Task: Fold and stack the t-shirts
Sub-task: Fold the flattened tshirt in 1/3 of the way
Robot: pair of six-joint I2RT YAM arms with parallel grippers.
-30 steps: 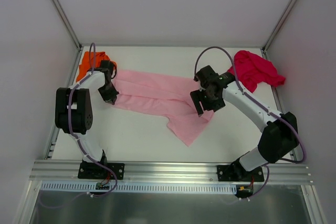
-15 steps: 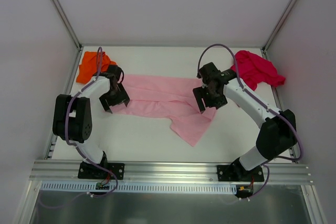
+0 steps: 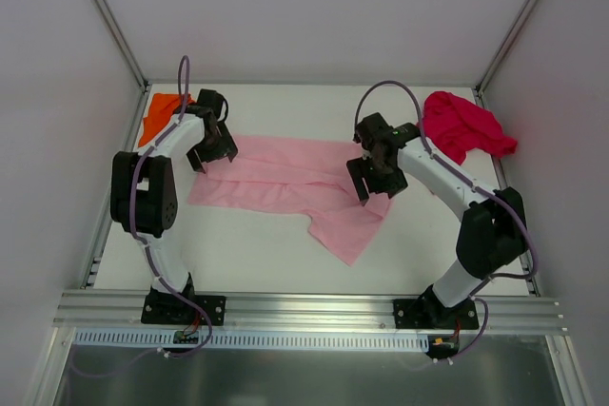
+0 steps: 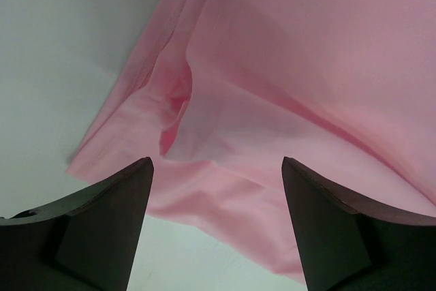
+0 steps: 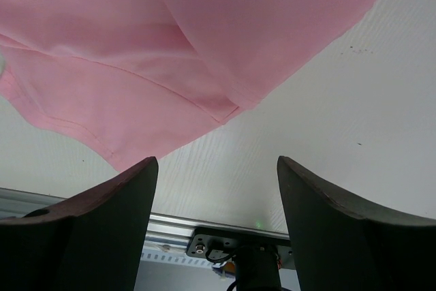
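Now left tool (image 3: 217, 150), right tool (image 3: 372, 183) gape over pink tee (image 3: 285, 178) edges.

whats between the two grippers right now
The light pink t-shirt lies spread between the left gripper and the right gripper; the top view shows it best.

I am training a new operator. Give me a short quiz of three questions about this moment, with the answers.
1. True or false: the left gripper is shut on the pink t-shirt.
2. Fill the gap: the orange t-shirt lies in the far ___ corner of the table.
3. Which t-shirt lies crumpled at the far right? A the orange t-shirt, B the red t-shirt, C the pink t-shirt.
Key: 1 false, its fingers are open; 2 left; 3 B.
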